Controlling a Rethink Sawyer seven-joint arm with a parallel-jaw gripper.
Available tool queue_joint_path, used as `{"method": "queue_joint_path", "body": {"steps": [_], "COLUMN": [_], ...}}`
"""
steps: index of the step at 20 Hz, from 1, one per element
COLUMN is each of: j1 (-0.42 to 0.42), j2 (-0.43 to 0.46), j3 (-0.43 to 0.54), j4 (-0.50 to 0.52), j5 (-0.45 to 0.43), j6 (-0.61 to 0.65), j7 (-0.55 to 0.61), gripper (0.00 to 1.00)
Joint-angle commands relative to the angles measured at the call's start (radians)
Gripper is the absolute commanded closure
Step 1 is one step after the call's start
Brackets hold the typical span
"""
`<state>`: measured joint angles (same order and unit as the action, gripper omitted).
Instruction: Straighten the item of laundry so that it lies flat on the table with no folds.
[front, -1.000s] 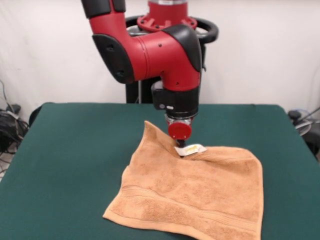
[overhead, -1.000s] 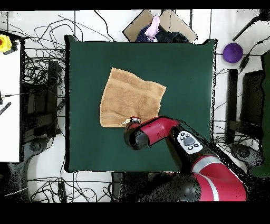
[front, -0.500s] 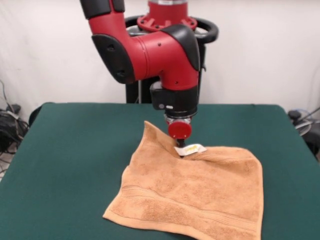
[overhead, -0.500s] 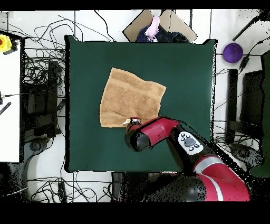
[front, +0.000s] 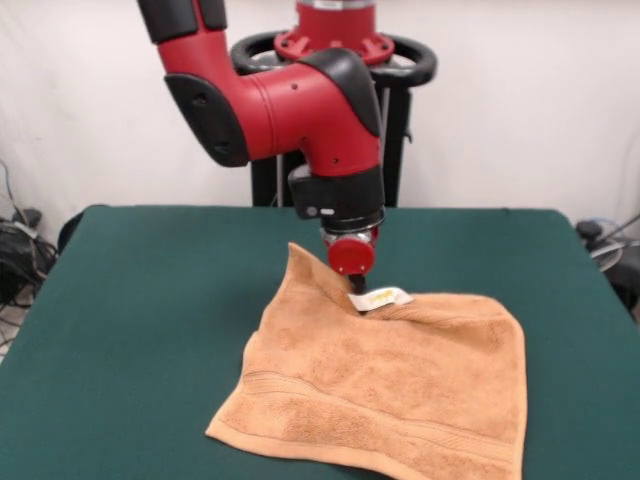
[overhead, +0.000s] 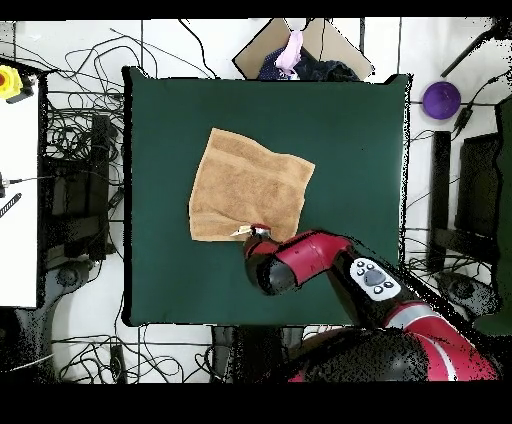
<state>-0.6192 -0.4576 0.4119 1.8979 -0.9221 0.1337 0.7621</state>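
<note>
- The towel (front: 385, 385) is lying on the dark green table (front: 140, 310), its nearest edge at the table's front, with a woven border band running along that edge.
- Most of the towel is lying spread out, though its far edge is rising into a fold, peaking in a raised corner at the far left.
- The small white tag (front: 380, 297) is sitting at that far edge, just beside the raised fold.
- The gripper (front: 357, 286) is pointing down onto the towel's far edge, right at the tag; whether it is holding cloth or standing apart is impossible to tell, as the tag and the cloth are hiding the fingertips.
- In the overhead view, the towel (overhead: 245, 185) is lying toward the table's (overhead: 350, 140) middle-left, with the arm (overhead: 310, 262) covering its nearest corner.
- Cables (overhead: 85, 150) are trailing over the floor beside the table.
</note>
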Motion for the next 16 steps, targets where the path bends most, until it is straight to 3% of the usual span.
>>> {"method": "queue_joint_path", "body": {"steps": [1, 16], "j1": [-0.066, -0.093], "j2": [0.22, 0.239], "j3": [-0.041, -0.036], "j4": [-0.149, -0.168], "j5": [-0.168, -0.197], "j6": [0.121, 0.11], "j7": [-0.093, -0.104], "gripper": [1.0, 1.0]}}
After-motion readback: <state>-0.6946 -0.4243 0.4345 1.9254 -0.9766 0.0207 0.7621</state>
